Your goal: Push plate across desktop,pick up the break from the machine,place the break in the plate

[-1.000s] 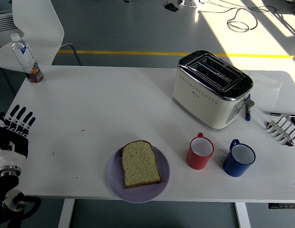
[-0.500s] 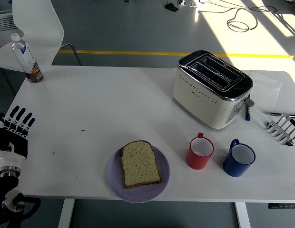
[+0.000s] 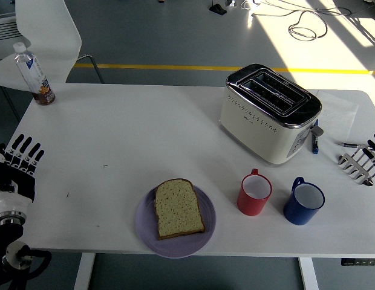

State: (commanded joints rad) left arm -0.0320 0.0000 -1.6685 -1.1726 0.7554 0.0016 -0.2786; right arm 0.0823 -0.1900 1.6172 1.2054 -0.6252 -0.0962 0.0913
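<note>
left hand: we see the left hand [image 3: 17,166] at the left edge, over the table's near-left corner, palm up, wrist running off the bottom-left corner.
left fingers: we see four fingers [image 3: 25,148] straight and side by side, slightly fanned, pointing away from the robot; they hold nothing and touch no object.
right hand: we see only the tips of the right hand [image 3: 372,154] poking in at the right edge, beside a metal rack [image 3: 355,165].
right fingers: too little shows; we cannot tell how far open they are.
bread: one slice of bread [image 3: 178,207] lies flat on the purple plate [image 3: 146,225], well apart from both hands.
plate spot: near the table's [image 3: 145,127] front edge, left of the red mug [image 3: 254,193].
toaster: we see the toaster [image 3: 269,112] at far right of centre, both slots showing dark.
mugs: blue mug [image 3: 303,202] just right of the red one, both upright.
extras: bottle [image 3: 35,75] upright at the far-left corner; a marker [image 3: 316,139] lies beside the toaster.
</note>
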